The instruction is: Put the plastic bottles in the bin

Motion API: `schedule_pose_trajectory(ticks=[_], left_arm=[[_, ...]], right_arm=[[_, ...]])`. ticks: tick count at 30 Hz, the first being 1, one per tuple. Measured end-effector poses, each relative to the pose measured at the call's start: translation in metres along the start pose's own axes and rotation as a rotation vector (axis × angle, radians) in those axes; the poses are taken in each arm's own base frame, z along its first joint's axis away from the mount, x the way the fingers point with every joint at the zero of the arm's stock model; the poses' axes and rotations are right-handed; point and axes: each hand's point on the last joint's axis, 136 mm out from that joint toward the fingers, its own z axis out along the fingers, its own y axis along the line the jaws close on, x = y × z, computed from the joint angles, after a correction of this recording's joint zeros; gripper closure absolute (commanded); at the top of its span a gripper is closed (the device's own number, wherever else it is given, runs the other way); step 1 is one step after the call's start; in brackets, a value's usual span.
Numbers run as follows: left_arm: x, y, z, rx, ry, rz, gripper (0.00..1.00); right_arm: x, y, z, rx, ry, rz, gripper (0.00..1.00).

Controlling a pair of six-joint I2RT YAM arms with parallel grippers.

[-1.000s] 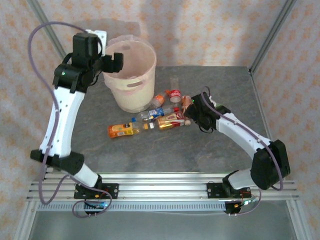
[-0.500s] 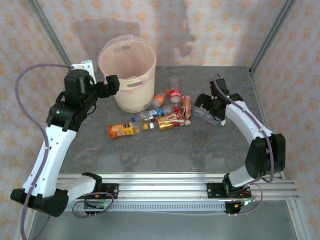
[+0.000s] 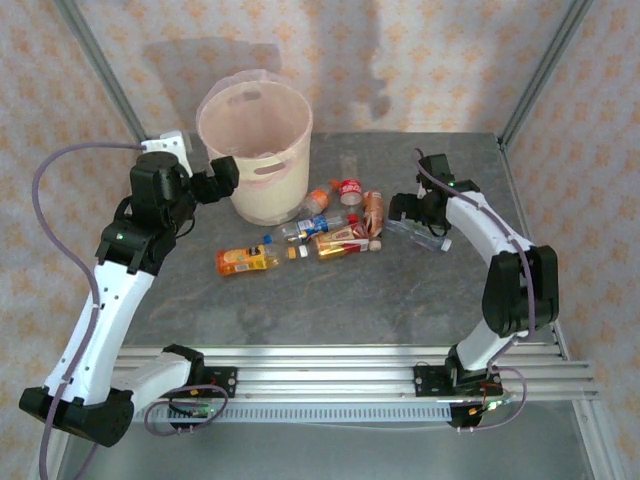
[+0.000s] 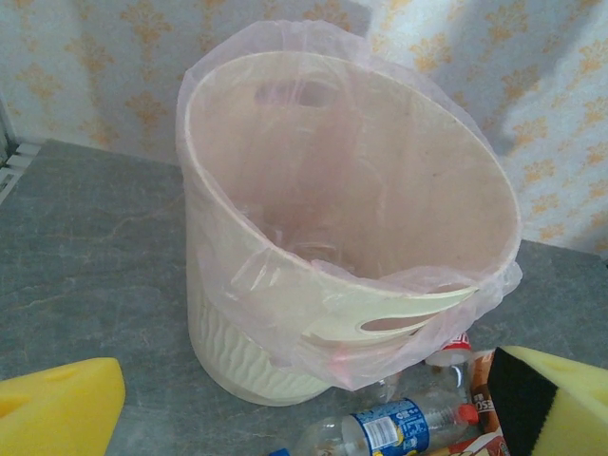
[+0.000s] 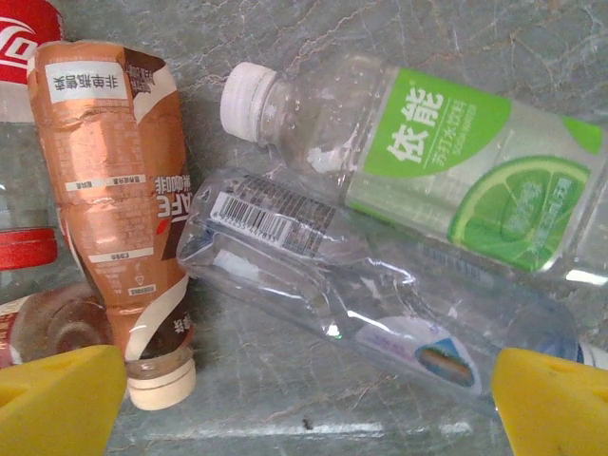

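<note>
1. Top external view: a grey, marbled table [image 3: 300, 310] stands inside a metal frame [image 3: 540, 70], with cream wallpaper [image 3: 400, 60] patterned in orange behind it.
2. The bin [image 3: 258, 150], lined with thin pink film, stands upright at the table's far left-centre. The left jaws are spread wide and empty just beside its left wall. Their yellow pads [image 4: 57, 408] sit in the lower corners of the left wrist view, with the bin ahead.
3. The right jaws also gape wide, gripping nothing. A crushed clear bottle [image 5: 361, 294] lies on the table between their pads [image 5: 57, 399], a green-labelled bottle [image 5: 427, 161] lies against it, and a brown-labelled bottle [image 5: 119, 209] lies alongside.
4. Count: one bin, two sets of jaws, and roughly ten plastic bottles [image 3: 330, 225] lying in front and to the right of the bin. They overlap, so an exact count is not possible.
</note>
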Motion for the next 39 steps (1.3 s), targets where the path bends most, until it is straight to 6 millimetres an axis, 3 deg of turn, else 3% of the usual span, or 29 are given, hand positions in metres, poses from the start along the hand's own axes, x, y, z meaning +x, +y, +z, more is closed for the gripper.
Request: schedule_pose_trajectory(ticks=[13, 29, 39], left_arm=[[0.005, 0.0, 0.009, -0.006, 0.025, 0.004, 0.0], [0.007, 0.0, 0.011, -0.009, 0.029, 0.005, 0.0], [0.007, 0.0, 0.011, -0.009, 0.03, 0.005, 0.0]], right_arm=[[0.01, -0.007, 0.034, 0.027, 0.089, -0.093, 0.01], [0.012, -0.006, 0.036, 0.023, 0.097, -0.103, 0.0], [0.018, 0.0, 0.036, -0.019, 0.12, -0.09, 0.05]])
